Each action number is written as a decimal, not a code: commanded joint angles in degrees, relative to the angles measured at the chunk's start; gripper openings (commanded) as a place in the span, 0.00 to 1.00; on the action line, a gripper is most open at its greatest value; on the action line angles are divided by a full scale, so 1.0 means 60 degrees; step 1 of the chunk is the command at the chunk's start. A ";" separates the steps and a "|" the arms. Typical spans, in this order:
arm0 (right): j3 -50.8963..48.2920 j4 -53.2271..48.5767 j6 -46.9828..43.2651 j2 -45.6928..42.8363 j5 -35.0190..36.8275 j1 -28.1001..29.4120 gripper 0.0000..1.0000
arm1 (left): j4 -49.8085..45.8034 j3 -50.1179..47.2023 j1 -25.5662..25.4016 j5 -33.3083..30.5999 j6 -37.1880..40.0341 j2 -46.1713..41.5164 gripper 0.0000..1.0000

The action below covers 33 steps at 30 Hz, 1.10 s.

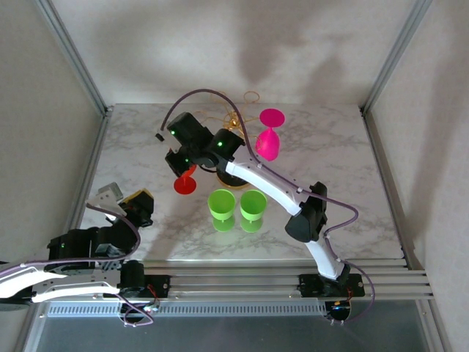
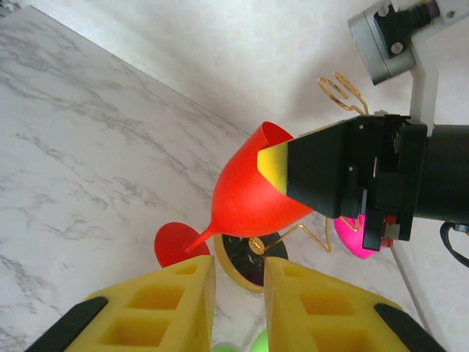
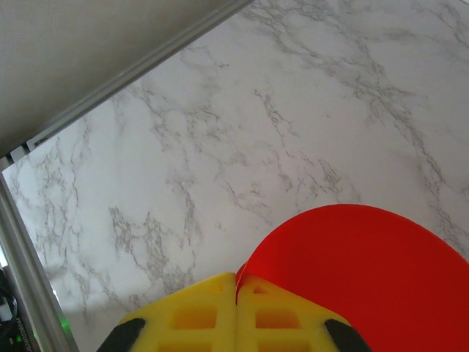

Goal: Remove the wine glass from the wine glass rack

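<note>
Left gripper point(image 2: 238, 275) is sitting nearest in the left wrist view, yellow fingers point(image 2: 179, 308) parted with nothing between them. Past them the red wine glass point(image 2: 242, 202) is tilting, foot low at left, bowl up at right. The right gripper point(image 2: 267, 158) is clamping the bowl rim with a yellow-tipped black finger on the outer wall. The wine glass rack point(image 2: 339, 89) is showing gold wire loops behind, and its black-and-gold base point(image 2: 245, 270) is lying just below the bowl; cannot tell whether glass and wire are touching. A pink wine glass point(image 2: 352, 240) is peeking out behind the gripper.

Right wrist view: right gripper point(image 3: 236, 290) is pinching the wine glass point(image 3: 359, 271) wall, fingers nearly meeting, over the marble table point(image 3: 220, 147).

Top view: the right arm is reaching from near-right, elbow bent, forearm crossing the rack point(image 1: 233, 117) to the right gripper point(image 1: 179, 163). The red foot point(image 1: 185, 183) is lying just left of the base. The left arm is folding low at near-left, left gripper point(image 1: 141, 199) well apart from the glass. The pink glass point(image 1: 269, 143) is sitting just right of the wires, and two green cups point(image 1: 221, 204) point(image 1: 253, 204) are standing side by side nearer the arms.
</note>
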 commanded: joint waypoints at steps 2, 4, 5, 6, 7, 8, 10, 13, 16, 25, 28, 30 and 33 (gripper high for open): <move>-0.0323 0.0436 -0.0049 -0.0520 0.0453 0.0266 0.00 | -0.2026 0.0467 -0.0039 -0.1236 -0.2937 0.0293 0.25; -0.0528 0.0536 -0.0095 -0.0594 0.0690 0.0404 0.00 | -0.2810 0.0667 -0.0033 -0.1341 -0.3695 0.0441 0.25; -0.0616 0.0596 -0.0096 -0.0632 0.0755 0.0462 0.00 | -0.3167 0.0746 -0.0026 -0.1377 -0.3988 0.0487 0.25; -0.0733 0.0672 -0.0099 -0.0676 0.0803 0.0505 0.00 | -0.3532 0.0826 -0.0026 -0.1394 -0.4344 0.0521 0.24; -0.0831 0.0740 -0.0082 -0.0720 0.0864 0.0555 0.00 | -0.3837 0.0867 -0.0020 -0.1394 -0.4629 0.0557 0.24; -0.0928 0.0779 -0.0081 -0.0762 0.0933 0.0610 0.00 | -0.4027 0.0890 -0.0024 -0.1399 -0.4776 0.0584 0.24; -0.1220 0.0970 -0.0081 -0.0893 0.1122 0.0726 0.00 | -0.4388 0.0926 0.0016 -0.1427 -0.5110 0.0633 0.24; -0.1806 0.1338 0.0031 -0.1137 0.1286 0.0875 0.00 | -0.4677 0.0970 0.0117 -0.1440 -0.5219 0.0751 0.23; -0.2501 0.1743 0.0149 -0.1421 0.1586 0.1000 0.00 | -0.4678 0.0967 0.0225 -0.1456 -0.5235 0.0831 0.24; -0.3811 0.2537 0.0559 -0.1866 0.1743 0.1206 0.00 | -0.4552 0.1146 0.0306 -0.1374 -0.4730 0.0959 0.24; -0.3931 0.2604 0.0661 -0.1841 0.1730 0.1234 0.00 | -0.4004 0.1147 0.0313 -0.1327 -0.3918 0.1227 0.25; -0.4038 0.2706 0.0744 -0.1856 0.1727 0.1241 0.00 | -0.3899 0.1159 0.0309 -0.1324 -0.3736 0.1427 0.25; -0.4253 0.2858 0.0883 -0.1874 0.1761 0.1279 0.00 | -0.3726 0.1161 0.0314 -0.1279 -0.3551 0.1417 0.26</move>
